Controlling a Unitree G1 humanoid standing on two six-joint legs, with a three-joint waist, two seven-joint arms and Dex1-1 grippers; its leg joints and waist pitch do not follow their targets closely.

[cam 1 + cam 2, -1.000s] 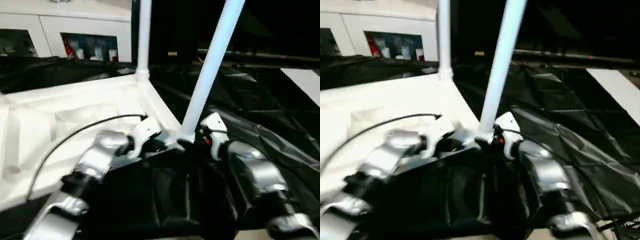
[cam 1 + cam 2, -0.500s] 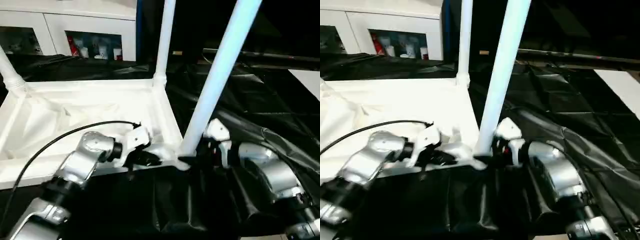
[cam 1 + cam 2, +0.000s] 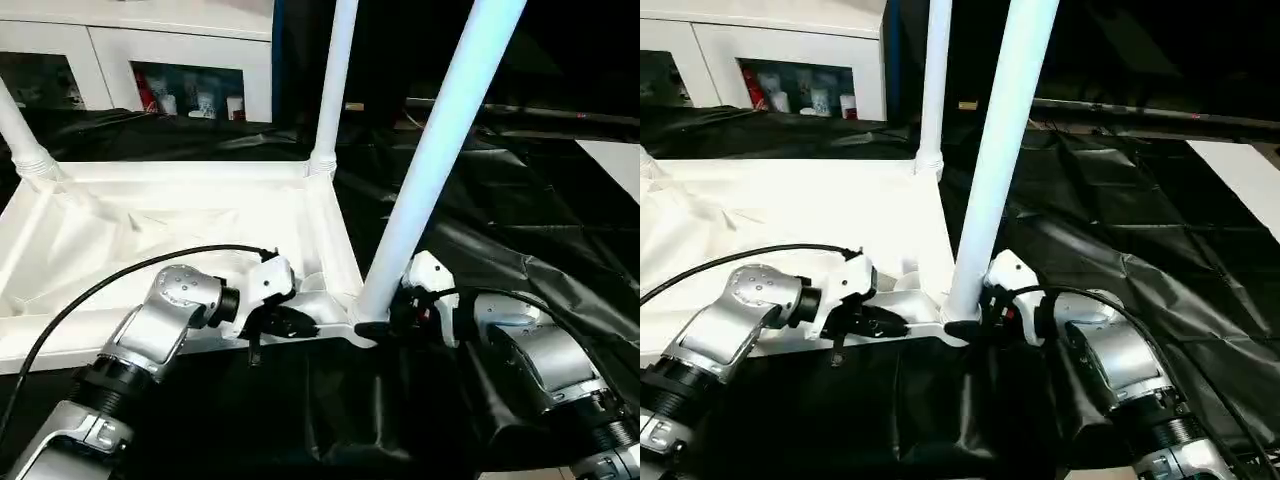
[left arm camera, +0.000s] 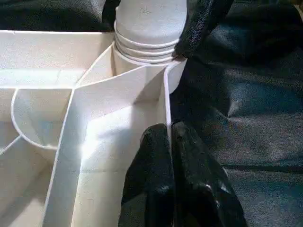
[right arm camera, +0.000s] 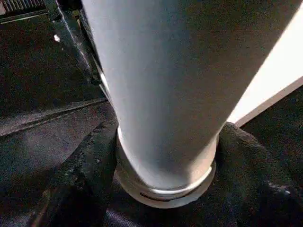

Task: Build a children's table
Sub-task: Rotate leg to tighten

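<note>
The children's table lies upside down on the black-draped surface [image 3: 520, 230], its white tabletop [image 3: 190, 215] showing its ribbed underside. Three white tube legs stand up from corner sockets: the near leg [image 3: 430, 160] at the corner closest to the robot, a far leg [image 3: 335, 80] beyond it, and another leg [image 3: 20, 135] at the far left corner.

The left tool [image 4: 171, 142] has its two black fingers pressed together, pinching the thin upright wall of the tabletop's rim just beside the near corner socket [image 4: 147, 52]. The right tool [image 5: 165, 189] sits at the foot of the near leg with a black finger on each side of the tube, right at the collar where it enters the socket. The fingers look to be against the tube, but whether they actually clamp it I cannot tell.

The step in hand appears to be seating or tightening this near leg. To do it well, the left tool should keep the rim from sliding or lifting while the right tool works low on the tube, close to the socket. Any push or turn should run along the leg's own axis, since the leg leans slightly in the head views and a sideways force could cock it in the threads. The ridged rings at the socket suggest the joint is nearly home.
</note>
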